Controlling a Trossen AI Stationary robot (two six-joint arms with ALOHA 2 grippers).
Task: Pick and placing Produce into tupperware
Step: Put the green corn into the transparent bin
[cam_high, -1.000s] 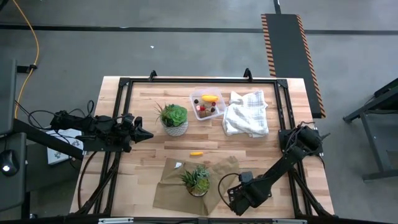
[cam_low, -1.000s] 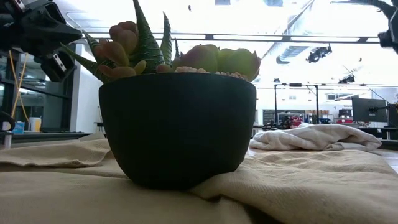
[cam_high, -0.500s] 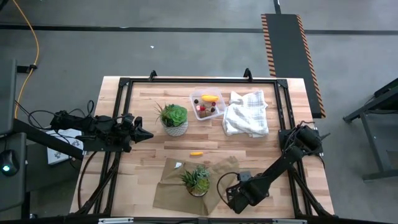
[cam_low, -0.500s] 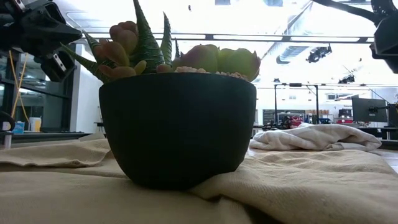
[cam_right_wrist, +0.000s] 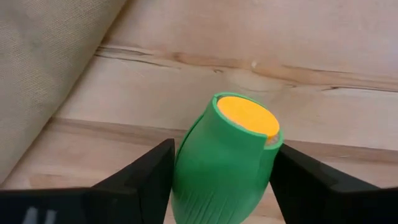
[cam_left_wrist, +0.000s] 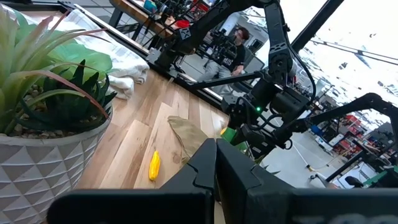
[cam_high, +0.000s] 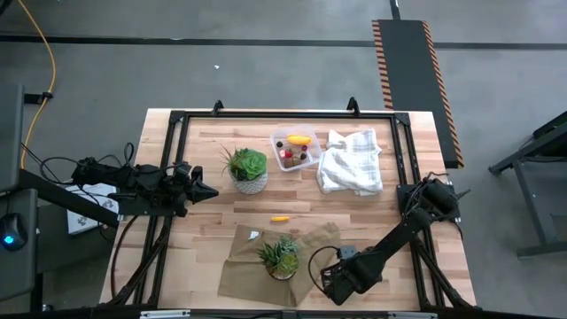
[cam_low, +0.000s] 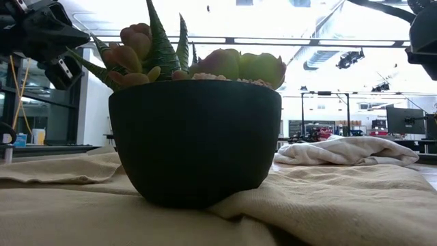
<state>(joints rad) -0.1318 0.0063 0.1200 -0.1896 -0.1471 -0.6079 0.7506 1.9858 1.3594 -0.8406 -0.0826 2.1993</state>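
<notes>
Dark and pressed together, the fingers of the left gripper (cam_high: 209, 191) hung over the left side of the bench (cam_high: 199, 239), pointing toward a potted plant in a white pot (cam_high: 249, 171). A yellow oblong piece (cam_high: 280, 218) lay alone on bare wood near the middle, just beyond a tan cloth (cam_high: 248, 275) carrying a second plant in a dark pot (cam_high: 281, 257). At the far edge the tupperware (cam_high: 296, 150) held yellow, red and dark produce, with a white cloth (cam_high: 351, 161) just beside it. Near the front, the right gripper (cam_right_wrist: 217, 180) was pinching a green piece (cam_right_wrist: 221, 165) with an orange end.
</notes>
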